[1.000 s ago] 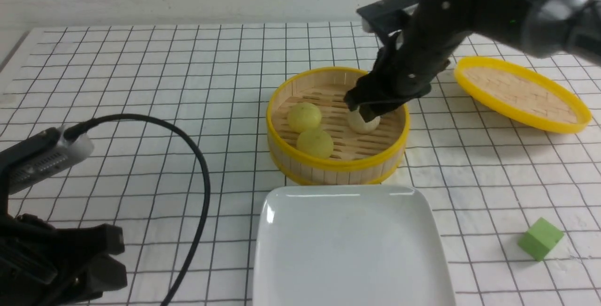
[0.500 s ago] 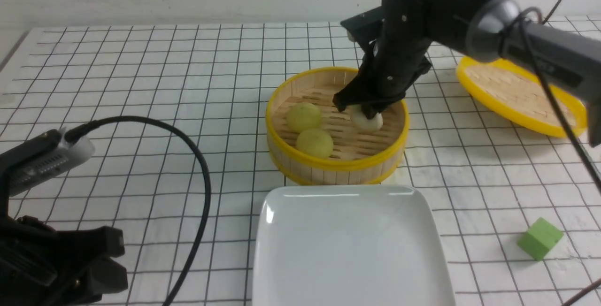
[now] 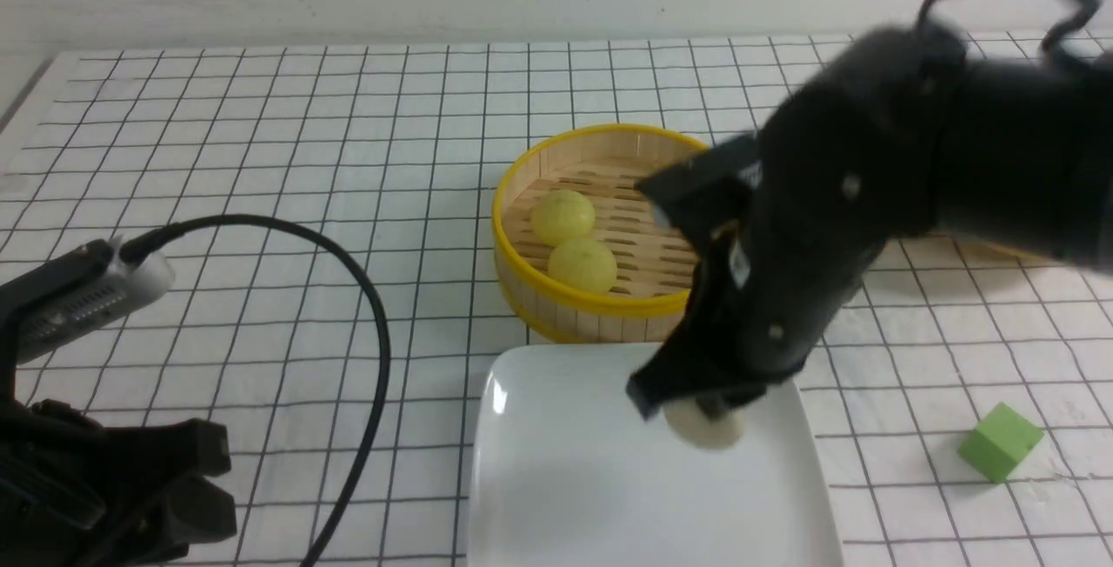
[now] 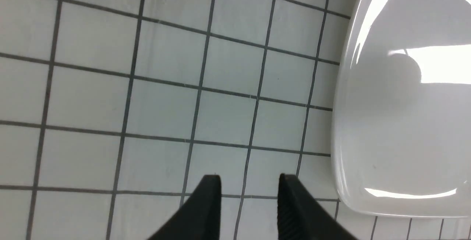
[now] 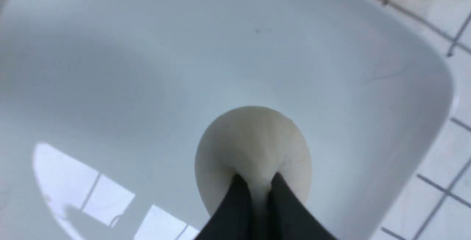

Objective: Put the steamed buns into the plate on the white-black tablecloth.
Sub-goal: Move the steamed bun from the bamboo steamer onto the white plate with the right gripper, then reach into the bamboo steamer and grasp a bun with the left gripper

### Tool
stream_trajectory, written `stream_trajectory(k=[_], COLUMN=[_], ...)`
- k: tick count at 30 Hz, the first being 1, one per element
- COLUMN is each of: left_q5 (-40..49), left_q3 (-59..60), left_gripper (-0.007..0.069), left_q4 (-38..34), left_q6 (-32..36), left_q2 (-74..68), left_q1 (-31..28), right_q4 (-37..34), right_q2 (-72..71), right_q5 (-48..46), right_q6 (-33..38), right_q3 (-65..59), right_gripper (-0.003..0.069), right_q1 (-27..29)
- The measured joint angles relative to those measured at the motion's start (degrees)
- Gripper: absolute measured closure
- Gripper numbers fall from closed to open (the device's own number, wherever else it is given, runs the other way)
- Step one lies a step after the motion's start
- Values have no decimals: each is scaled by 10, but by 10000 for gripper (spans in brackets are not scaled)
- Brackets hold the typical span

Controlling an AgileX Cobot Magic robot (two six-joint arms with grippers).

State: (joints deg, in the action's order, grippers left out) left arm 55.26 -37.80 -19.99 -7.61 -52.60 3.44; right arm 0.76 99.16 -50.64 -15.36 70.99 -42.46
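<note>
Currently, my right gripper (image 3: pixel 683 402) is clamped on the beige-white steamed bun (image 3: pixel 704 426), pads pinching into its surface. Bun is over the white rounded-square plate (image 3: pixel 643 497), toward my right of its centre; can't tell how high. Wrist view shows the same bun squeezed between both fingertips, plate behind it.

Two pale yellow steamed buns, (image 3: pixel 563 217) and (image 3: pixel 583 265), sit side by side in the round bamboo steamer basket (image 3: pixel 630 306), just beyond the plate.

Left gripper (image 4: pixel 249 179): jaws apart, only the white-black tablecloth (image 4: pixel 165 115) visible between the fingers; it's on my left of the plate.

Green cube (image 3: pixel 1002 443) is on the cloth, right of the plate. Yellow-rimmed bamboo lid (image 3: pixel 1009 250) is mostly hidden behind my right arm (image 3: pixel 869 141).
</note>
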Motion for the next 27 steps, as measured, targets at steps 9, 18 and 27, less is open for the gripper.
stream_trajectory(k=[9, 18, 27], left_q5=[-41, -40, -24], left_q3=[0, -41, -177], left_gripper=[375, 574, 620], left_q4=[-7, -66, -223], left_q6=[3, 72, 204], left_q2=[0, -44, -243], left_q1=[0, 0, 50], right_q4=[18, 47, 42], right_q2=[18, -194, -434], right_q5=[-5, -129, -98], right_q6=[13, 64, 64], right_q3=[-8, -19, -244], right_gripper=[334, 669, 674], right_q1=[-2, 34, 147])
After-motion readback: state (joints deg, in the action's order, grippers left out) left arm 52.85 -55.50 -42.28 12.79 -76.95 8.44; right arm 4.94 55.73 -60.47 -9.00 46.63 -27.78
